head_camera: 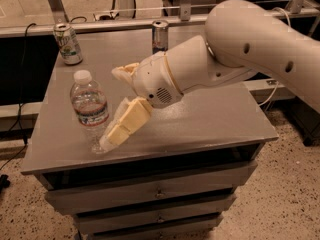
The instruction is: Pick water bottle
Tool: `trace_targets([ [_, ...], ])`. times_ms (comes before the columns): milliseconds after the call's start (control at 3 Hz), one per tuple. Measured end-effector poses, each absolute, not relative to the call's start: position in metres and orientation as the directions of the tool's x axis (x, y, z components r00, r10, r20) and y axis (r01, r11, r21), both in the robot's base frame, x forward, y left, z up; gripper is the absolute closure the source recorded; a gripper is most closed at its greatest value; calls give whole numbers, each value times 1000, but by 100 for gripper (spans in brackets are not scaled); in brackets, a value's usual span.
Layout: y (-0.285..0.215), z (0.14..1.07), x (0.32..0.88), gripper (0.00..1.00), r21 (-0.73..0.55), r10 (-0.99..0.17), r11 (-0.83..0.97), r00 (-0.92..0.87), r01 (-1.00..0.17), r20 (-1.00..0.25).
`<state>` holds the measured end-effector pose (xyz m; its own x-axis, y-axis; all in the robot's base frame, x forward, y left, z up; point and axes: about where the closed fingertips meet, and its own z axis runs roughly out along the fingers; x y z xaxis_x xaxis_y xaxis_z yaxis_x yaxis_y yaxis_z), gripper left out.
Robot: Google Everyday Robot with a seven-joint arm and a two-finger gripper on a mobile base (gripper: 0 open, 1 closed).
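The water bottle (90,109) is clear ribbed plastic with a white cap and a white, blue and red label. It stands upright near the front left of the grey cabinet top (210,119). My gripper (114,107) is just right of the bottle, open, with its jaws spread. The near cream finger (122,126) reaches down to the bottle's base on its front side. The far finger (124,72) sits behind and to the right of the bottle's shoulder. The bottle is not held.
A green-white soda can (67,44) stands at the back left corner. A slim silver can (160,36) stands at the back middle, behind my arm (250,49). Drawers (155,191) sit below the top. A cable hangs on the left.
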<state>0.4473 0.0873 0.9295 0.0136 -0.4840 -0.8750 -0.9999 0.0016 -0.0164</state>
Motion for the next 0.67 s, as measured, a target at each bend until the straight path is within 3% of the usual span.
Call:
trace_targets([
  [333, 98, 923, 452, 0, -24, -416, 26, 11, -999, -909],
  [667, 108, 915, 454, 18, -7, -358, 66, -18, -998, -934],
])
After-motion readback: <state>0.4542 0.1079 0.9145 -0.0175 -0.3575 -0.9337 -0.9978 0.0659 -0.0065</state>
